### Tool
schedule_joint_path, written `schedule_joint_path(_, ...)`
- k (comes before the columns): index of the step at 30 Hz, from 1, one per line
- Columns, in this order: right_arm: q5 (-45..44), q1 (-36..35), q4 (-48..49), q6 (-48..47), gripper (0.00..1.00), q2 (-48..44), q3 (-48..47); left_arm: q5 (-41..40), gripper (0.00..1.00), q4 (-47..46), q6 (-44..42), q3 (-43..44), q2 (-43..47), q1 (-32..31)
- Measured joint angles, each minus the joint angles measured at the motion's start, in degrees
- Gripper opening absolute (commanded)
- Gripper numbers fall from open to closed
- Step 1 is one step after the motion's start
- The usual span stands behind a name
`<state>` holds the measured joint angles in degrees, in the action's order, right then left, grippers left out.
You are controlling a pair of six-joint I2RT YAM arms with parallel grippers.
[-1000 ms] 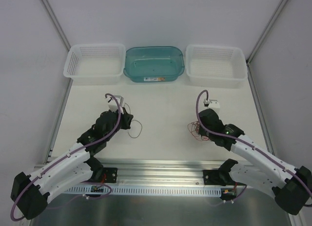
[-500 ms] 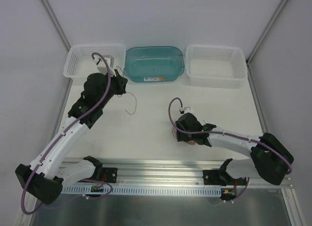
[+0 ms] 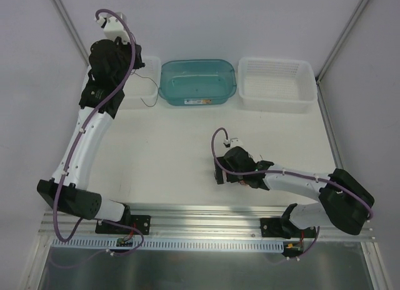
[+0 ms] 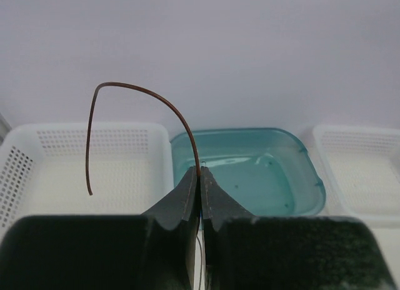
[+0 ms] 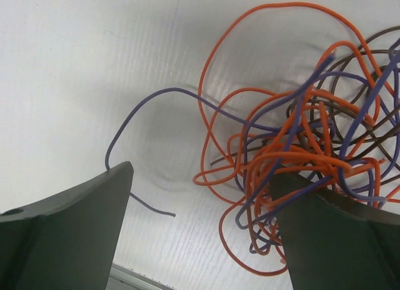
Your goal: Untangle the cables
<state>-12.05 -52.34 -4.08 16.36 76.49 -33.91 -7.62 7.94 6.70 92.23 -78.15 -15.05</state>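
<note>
On the white surface (image 3: 181, 134) lies the cable tangle (image 5: 294, 146), with the right end effector (image 5: 201, 174) gaping empty over it. The left end effector (image 4: 200, 175), clamped on a single brown cable (image 4: 140, 92), hovers by the white basket (image 4: 37, 140); a release there looks next.

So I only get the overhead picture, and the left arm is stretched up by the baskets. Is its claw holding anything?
Observer: Yes. The left claw is shut on one thin brown wire that arcs up and droops to one side.
Operator: And the other one, lower down?
Observer: The right claw is open, right at a tangle of orange, purple and brown wires.
Operator: Any loose ends?
Observer: One purple strand trails out of the tangle sideways, its tip lying free.
</note>
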Motion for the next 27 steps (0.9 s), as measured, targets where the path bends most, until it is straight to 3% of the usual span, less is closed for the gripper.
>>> schedule_joint_path(6, -0.07, -1.42, -1.6, -0.37, 0.97, -4.92, 0.0, 1.29, 0.0, -2.78, -1.92, 9.4, -12.07, 6.34)
schedule_joint_path(17, -0.15, -4.07, -7.43, -0.52, 0.97, -12.68, -0.63, 3.43, 0.01, -9.03, -2.45, 19.17, -33.86, 14.93)
schedule_joint_path(21, -0.9, -4.59, -11.78, -0.61, 0.97, -17.51, -2.4, 5.64, 0.17, -10.69, -0.31, 22.1, -40.11, 18.16)
schedule_joint_path(24, -2.27, -4.61, -14.99, -1.01, 0.97, -21.97, -5.01, 7.23, 0.44, -11.1, 0.5, 22.53, -43.71, 20.02)
schedule_joint_path(27, -3.74, -4.61, -16.85, -1.31, 0.97, -25.53, -6.93, 8.66, 0.6, -11.02, 1.55, 21.79, -45.46, 20.74)
